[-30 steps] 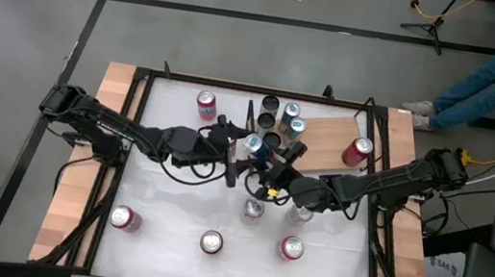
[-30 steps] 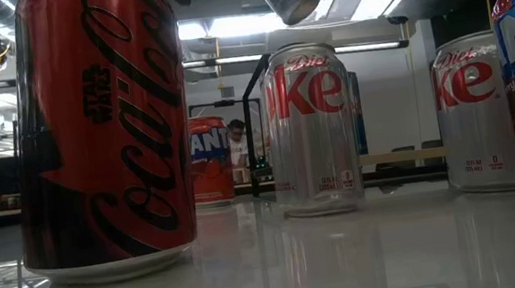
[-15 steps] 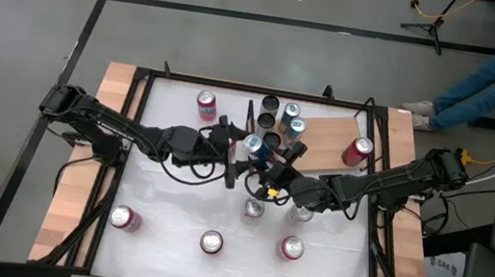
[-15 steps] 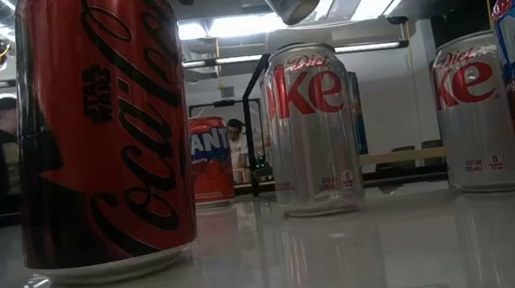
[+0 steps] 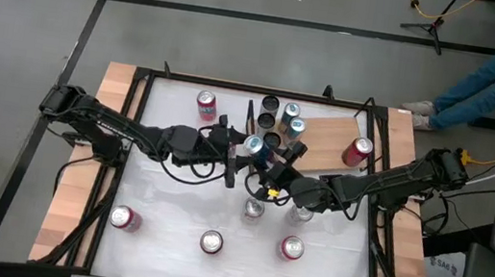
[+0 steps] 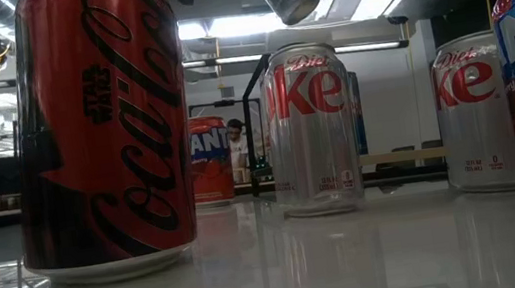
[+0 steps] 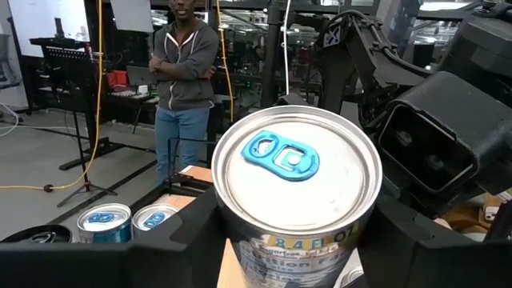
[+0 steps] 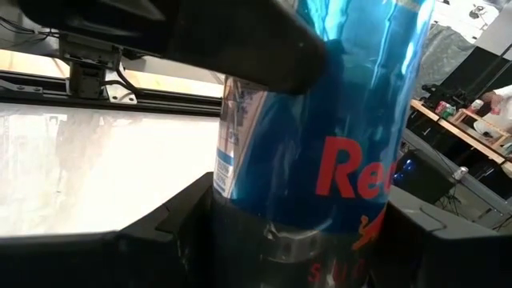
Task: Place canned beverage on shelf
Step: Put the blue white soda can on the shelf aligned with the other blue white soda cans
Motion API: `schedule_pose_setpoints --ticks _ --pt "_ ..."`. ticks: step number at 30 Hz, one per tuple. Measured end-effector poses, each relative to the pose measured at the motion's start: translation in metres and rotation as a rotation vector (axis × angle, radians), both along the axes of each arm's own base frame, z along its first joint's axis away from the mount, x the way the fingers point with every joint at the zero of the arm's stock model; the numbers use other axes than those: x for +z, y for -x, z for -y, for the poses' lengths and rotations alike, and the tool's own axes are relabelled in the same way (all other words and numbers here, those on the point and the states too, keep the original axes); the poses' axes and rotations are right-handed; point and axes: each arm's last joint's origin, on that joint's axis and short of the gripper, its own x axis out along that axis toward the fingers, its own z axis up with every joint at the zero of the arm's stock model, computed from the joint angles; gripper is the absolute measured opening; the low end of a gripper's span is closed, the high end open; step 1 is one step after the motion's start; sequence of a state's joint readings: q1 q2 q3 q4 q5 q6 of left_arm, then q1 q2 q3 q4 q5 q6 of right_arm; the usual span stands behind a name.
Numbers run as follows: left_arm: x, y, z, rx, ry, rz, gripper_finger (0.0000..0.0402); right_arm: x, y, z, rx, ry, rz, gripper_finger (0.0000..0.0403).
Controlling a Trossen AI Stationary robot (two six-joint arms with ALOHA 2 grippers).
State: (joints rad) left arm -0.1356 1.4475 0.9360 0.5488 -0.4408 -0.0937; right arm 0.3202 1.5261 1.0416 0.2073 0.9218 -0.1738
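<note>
**High view.** Item: Red Bull can (image 5: pixel 252 144), in the air over the middle of the white table (image 5: pixel 170 205), just left of the shelf (image 5: pixel 330 136). My left gripper (image 5: pixel 244 148) reached it from the left and my right gripper (image 5: pixel 268 166) from the right. Compared with half a second before, neither the arms nor the loose cans had shifted. The shelf already carried a cluster of cans (image 5: pixel 291 113) at its far left end and a red can (image 5: pixel 356 151) towards its right end.

**Low view.** Coca-Cola can (image 6: pixel 99 126) near left, Diet Coke can (image 6: pixel 311 126) mid-table, the shelf's pale edge (image 6: pixel 396 156) behind. The person seen at the left a moment earlier was gone.

**Left wrist view.** Can top with blue tab (image 7: pixel 296 172) sat between my left fingers (image 7: pixel 200 240), which were closed against its sides.

**Right wrist view.** Blue can body (image 8: pixel 320 144) sat between my right fingers (image 8: pixel 184 216), clamped low on it. A left finger (image 8: pixel 200 40) crossed its upper part.

**Judgement.** With both grippers on one can and nothing else moving, I read a hand-over in progress. The can was not yet on the shelf.
</note>
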Motion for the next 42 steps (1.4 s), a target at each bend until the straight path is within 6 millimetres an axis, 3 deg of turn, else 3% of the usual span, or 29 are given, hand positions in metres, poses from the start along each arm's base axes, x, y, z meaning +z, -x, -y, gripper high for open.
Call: schedule_pose_setpoints --ticks 16,29,42 --pt "0.0 0.0 0.0 -0.001 0.001 -0.001 0.0206 0.0 0.0 0.0 -0.002 -0.007 0.004 0.0241" --pt "-0.003 0.0 0.001 -0.028 -0.03 -0.05 0.0206 0.001 0.001 0.0 -0.002 -0.01 0.009 0.0368" --pt "-0.004 0.001 0.004 -0.125 -0.035 -0.068 0.0206 0.013 0.02 -0.009 0.126 -0.019 -0.057 0.0368"
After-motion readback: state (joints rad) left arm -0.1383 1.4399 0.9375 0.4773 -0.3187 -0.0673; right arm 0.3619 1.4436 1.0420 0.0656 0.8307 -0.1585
